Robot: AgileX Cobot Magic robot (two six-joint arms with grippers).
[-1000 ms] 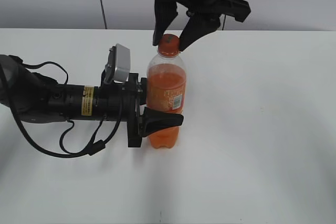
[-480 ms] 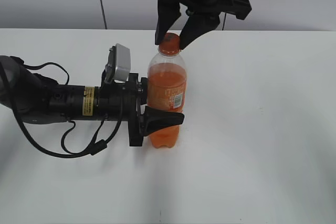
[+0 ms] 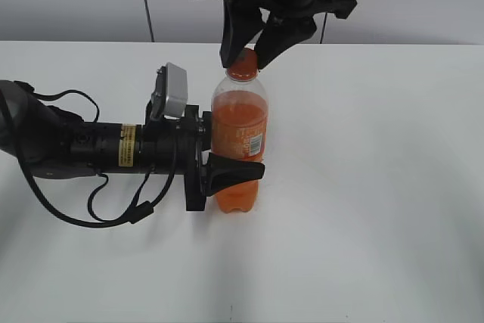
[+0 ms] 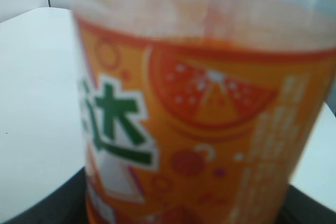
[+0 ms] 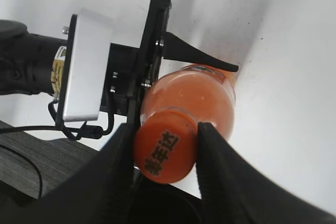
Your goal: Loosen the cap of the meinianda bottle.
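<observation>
The meinianda bottle (image 3: 240,130) stands upright on the white table, full of orange drink. My left gripper (image 3: 236,149) reaches in from the left and is shut on the bottle's labelled middle, one black finger (image 3: 236,171) across its front. In the left wrist view the orange label (image 4: 199,119) fills the frame. The orange cap (image 3: 242,66) is clamped between the two black fingers of my right gripper (image 3: 243,60), which comes down from above. The right wrist view looks straight down on the cap (image 5: 165,150), with a finger (image 5: 118,166) pressed on each side of its rim.
The white table (image 3: 378,187) spreads out around the bottle, with a grey wall behind it. My left arm and its cables (image 3: 68,149) lie along the table at the left. The silver wrist camera (image 3: 170,90) sits just left of the bottle's shoulder.
The right gripper's fingers have narrowed from straddling the cap to pressing on it, and the gripper has turned slightly. The left gripper and the bottle have stayed put.
</observation>
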